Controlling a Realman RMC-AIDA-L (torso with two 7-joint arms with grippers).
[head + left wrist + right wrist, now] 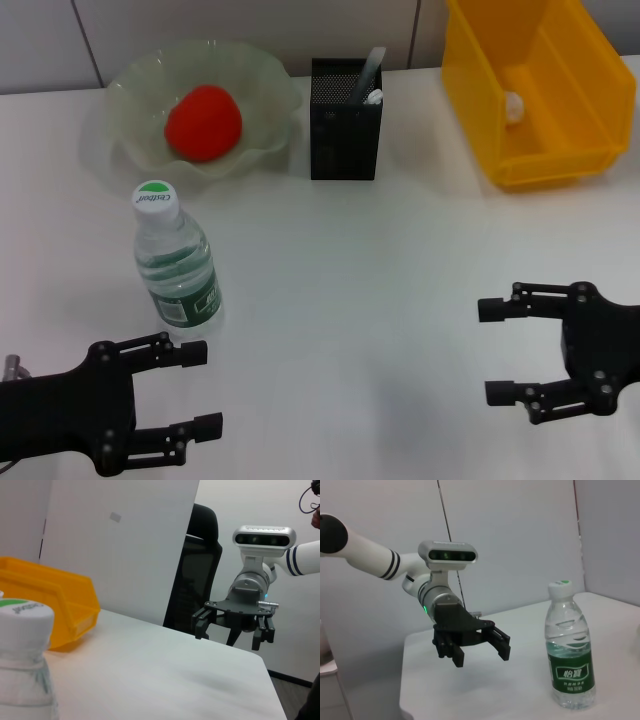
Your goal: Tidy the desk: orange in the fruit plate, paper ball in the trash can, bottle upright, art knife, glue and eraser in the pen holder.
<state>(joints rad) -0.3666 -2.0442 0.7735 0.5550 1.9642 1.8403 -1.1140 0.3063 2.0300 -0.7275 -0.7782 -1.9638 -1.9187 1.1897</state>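
Red-orange round orange [203, 122]; pale green translucent glass bowl [130, 88]; black mesh cup [345, 135]; bright yellow plastic bin [555, 110]; green-and-white labelled clear bottle [177, 265].

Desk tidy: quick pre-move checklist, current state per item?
1. Orange in fruit plate: ok.
2. Bottle upright: ok.
3. Paper ball in trash can: ok, a white lump shows inside.
4. Knife, glue and eraser in pen holder: cannot tell; only stick tops show.
5. Left gripper open, off the bottle: ok.
6. Right gripper open, holding nothing: ok.
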